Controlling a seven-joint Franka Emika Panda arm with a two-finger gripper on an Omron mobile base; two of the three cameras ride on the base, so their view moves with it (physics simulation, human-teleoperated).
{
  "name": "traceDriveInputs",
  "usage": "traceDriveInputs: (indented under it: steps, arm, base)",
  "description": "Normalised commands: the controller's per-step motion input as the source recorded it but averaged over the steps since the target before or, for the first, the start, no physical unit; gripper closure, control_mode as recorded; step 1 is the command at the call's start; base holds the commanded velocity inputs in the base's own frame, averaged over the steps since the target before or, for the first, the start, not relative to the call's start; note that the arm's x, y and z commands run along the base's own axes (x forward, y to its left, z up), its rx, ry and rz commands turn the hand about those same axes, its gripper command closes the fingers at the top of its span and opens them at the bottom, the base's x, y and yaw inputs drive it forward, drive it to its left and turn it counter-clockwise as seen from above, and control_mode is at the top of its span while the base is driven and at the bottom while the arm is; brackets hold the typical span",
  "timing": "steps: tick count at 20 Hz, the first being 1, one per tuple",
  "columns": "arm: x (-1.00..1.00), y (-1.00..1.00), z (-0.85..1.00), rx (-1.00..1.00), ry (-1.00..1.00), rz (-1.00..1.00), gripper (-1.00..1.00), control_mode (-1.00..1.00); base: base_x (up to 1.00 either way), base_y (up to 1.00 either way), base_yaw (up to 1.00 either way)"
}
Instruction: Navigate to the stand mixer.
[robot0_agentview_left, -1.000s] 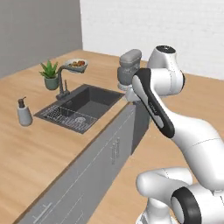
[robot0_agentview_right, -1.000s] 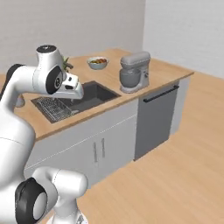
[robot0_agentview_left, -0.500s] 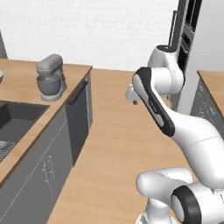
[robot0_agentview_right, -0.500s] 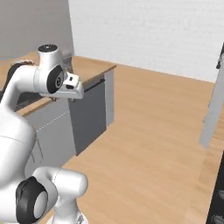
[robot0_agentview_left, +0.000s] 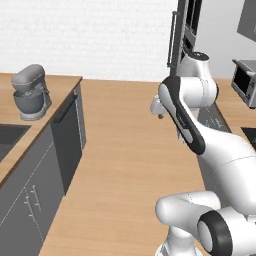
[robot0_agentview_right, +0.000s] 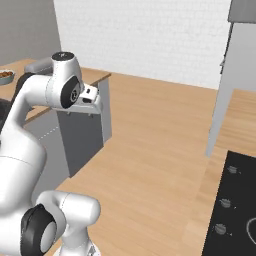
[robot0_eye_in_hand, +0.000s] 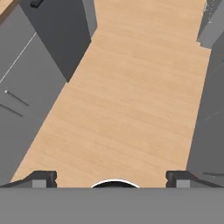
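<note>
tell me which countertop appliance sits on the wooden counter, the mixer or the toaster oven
The stand mixer, grey with a metal bowl, near the wooden counter's end. The toaster oven sits across the room.

hand view: I see wood floor (robot0_eye_in_hand: 127, 100) running ahead | grey cabinets (robot0_eye_in_hand: 26, 92) left, dark dishwasher panel (robot0_eye_in_hand: 61, 35) beyond | tool (robot0_eye_in_hand: 111, 177) fingertips wide apart, holding nothing

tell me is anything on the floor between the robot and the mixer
Nothing visible stands on the wood floor. The mixer sits on the counter near its end, up and to the left in the left base view, above a dark dishwasher front. The open end effector hangs over bare floor, holding nothing.
</note>
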Motion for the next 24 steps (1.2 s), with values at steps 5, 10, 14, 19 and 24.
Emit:
traceDriveInputs:
  steps: [5, 10, 14, 19, 24]
  arm:
    - [0.00, 0.00, 0.00, 0.00, 0.00, 0.00, -1.00, 1.00]
    - [0.00, 0.00, 0.00, 0.00, 0.00, 0.00, -1.00, 1.00]
    - [0.00, 0.00, 0.00, 0.00, 0.00, 0.00, -1.00, 1.00]
    - [0.00, 0.00, 0.00, 0.00, 0.00, 0.00, -1.00, 1.00]
    - [0.00, 0.00, 0.00, 0.00, 0.00, 0.00, -1.00, 1.00]
  base:
    - [-0.04, 0.11, -0.16]
    - [0.00, 0.45, -0.14]
    - [0.00, 0.40, 0.00]
    - [0.76, 0.62, 0.00]
    - [1.00, 0.01, -0.01]
